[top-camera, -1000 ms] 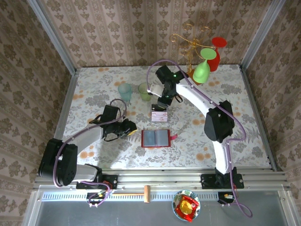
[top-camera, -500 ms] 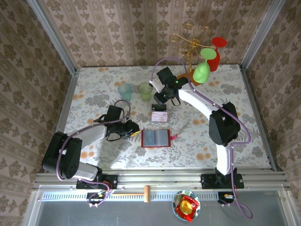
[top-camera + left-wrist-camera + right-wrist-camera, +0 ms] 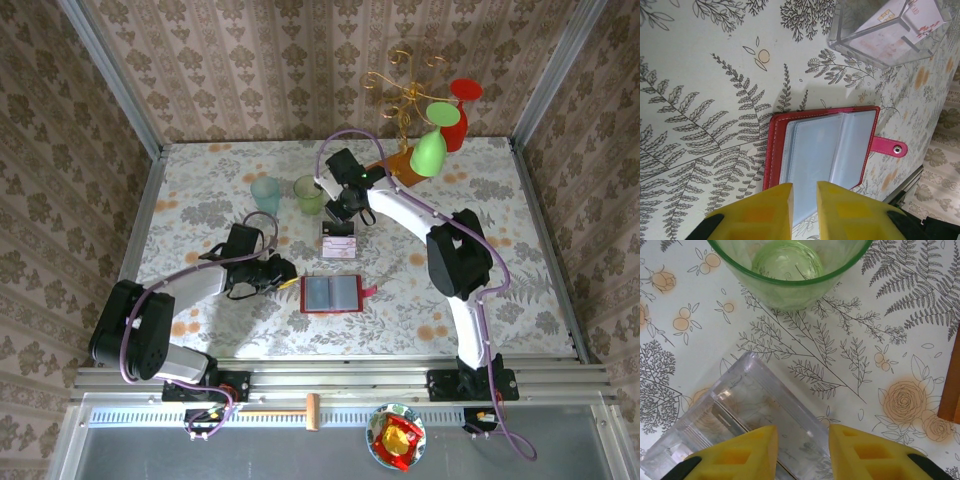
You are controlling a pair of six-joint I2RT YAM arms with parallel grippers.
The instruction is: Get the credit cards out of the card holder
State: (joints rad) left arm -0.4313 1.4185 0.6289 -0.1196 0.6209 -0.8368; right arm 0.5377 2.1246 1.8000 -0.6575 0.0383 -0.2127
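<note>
On the floral-patterned bench, the left arm reaches in from the near-left corner. The left pincer sits low, just left of the small flat red bifold card holder. In the left wrist view, the yellow fingers stand a narrow slit apart with nothing between them, released, and they hover at the holder's near edge. The holder lies open and flat. Its greyish clear sleeve panels face up and its little red snap tab points to the right.

A pale blue-green tumbler stands further back, with a translucent green plastic cup just to its right. Behind the holder and apart from it sits a small clear plastic box. In the box lie the white-and-pink credit cards, one of them showing a chip.

The right pincer hangs between the green cup and the clear box. It is released, its yellow fingers spread over the box's corner and gripping nothing.

At the far right, an orange-brown wooden base board carries a gold wire stand. An inverted green goblet and a red goblet hang on it.
</note>
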